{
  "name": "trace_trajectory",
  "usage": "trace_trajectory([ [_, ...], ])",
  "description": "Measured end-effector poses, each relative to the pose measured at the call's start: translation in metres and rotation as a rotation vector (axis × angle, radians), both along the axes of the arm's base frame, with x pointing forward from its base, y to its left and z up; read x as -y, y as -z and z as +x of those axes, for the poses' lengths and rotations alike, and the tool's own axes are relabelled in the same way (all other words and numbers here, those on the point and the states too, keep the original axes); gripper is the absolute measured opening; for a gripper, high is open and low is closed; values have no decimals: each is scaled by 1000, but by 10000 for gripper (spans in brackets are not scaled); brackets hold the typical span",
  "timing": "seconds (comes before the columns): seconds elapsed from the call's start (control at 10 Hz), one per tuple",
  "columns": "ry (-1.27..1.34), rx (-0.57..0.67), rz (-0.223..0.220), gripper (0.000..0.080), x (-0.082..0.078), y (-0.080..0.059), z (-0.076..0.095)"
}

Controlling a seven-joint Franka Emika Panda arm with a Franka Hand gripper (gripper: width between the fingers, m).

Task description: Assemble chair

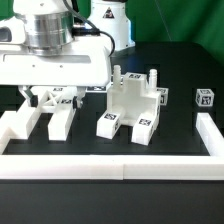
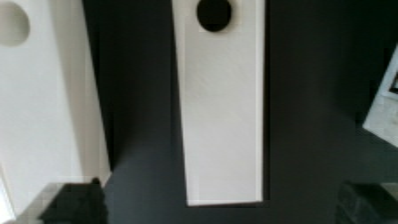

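The chair stands as loose and joined white tagged pieces. A partly joined block of panel and posts [image 1: 131,101] sits mid-table. Two chunky bars [image 1: 30,120] [image 1: 62,118] lie side by side at the exterior view's left. My gripper [image 1: 47,99] hangs just above those bars, open and holding nothing. In the wrist view a long white bar [image 2: 222,110] with a dark hole near one end runs between my dark fingertips [image 2: 71,205], the gripper [image 2: 217,208] over its end. A second white piece [image 2: 43,90] lies alongside it.
A small tagged white block [image 1: 204,98] sits alone at the exterior view's right. A low white border wall [image 1: 110,163] runs along the front and both sides of the black table. Another white edge [image 2: 384,100] shows at the wrist view's side.
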State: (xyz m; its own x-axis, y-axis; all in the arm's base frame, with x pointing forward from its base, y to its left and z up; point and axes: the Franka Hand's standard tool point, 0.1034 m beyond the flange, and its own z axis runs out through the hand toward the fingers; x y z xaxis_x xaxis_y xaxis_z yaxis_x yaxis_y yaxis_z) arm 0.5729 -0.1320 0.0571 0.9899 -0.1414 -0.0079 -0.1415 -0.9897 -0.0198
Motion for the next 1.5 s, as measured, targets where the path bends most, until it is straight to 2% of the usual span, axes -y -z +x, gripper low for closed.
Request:
trace_trajectory([
  [0.3,0,-2,0,649,0,1,-1],
  [0.7,-70,-11,-9,649,2,16,-7],
  [0.9,-64,-11,-16,649,-4,27,-9],
  [1.3,-64,-10,-17,649,-2,26,-8],
  [1.5,-64,-19,-18,649,-2,33,-11],
])
